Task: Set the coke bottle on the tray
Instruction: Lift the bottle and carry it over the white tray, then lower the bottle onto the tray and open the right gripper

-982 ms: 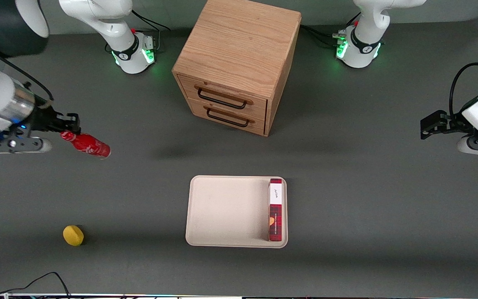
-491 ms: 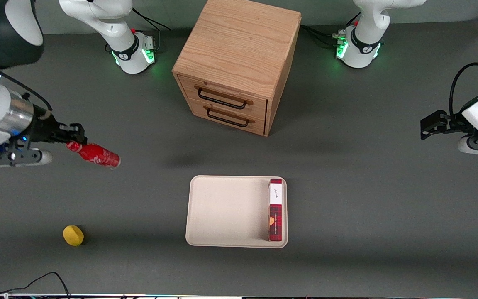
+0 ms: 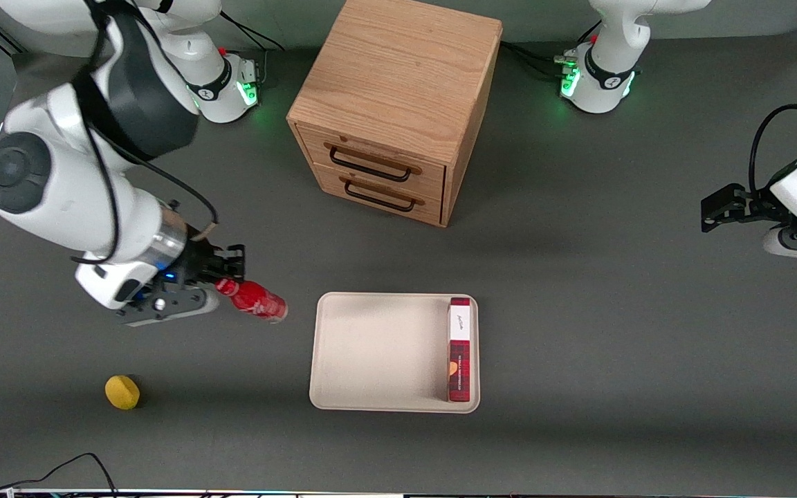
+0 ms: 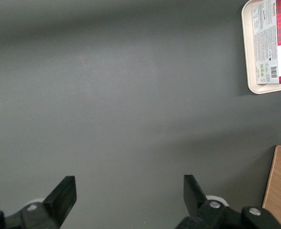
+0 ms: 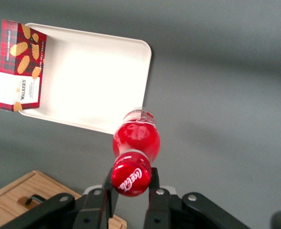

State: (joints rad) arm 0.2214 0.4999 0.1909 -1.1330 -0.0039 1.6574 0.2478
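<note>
My gripper [image 3: 227,282] is shut on the red cap of the coke bottle [image 3: 258,301] and holds it above the table, beside the tray's edge that faces the working arm's end. In the right wrist view the gripper [image 5: 131,180] clamps the cap, and the bottle [image 5: 136,136] hangs below it over the grey table just outside the tray's corner. The beige tray [image 3: 378,349] lies on the table, nearer the front camera than the cabinet; it also shows in the right wrist view [image 5: 88,78]. Most of its floor is bare.
A long red plaid box [image 3: 459,349] lies in the tray along the edge toward the parked arm's end. A wooden drawer cabinet [image 3: 398,104] stands farther from the front camera. A yellow round object [image 3: 122,392] lies on the table toward the working arm's end.
My gripper has carried the coke bottle from the working arm's end of the table toward the tray and nearer the front camera. The bottle now hangs just beside the tray.
</note>
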